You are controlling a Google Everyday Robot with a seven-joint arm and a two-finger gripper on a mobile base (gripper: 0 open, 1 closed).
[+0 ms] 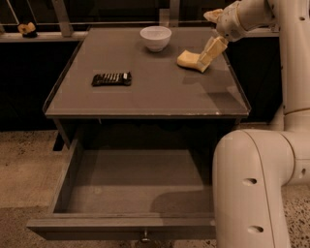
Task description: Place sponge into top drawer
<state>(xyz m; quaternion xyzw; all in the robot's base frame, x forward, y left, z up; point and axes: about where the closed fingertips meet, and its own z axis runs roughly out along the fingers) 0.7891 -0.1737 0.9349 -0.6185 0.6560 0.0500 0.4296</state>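
As the arm (244,14) bends over the table (160,94), the gripper (207,39) shows fingers (213,48) apart, clear of the sponge (188,59).

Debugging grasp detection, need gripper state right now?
Gripper: near the right end of the sponge on the table; open.
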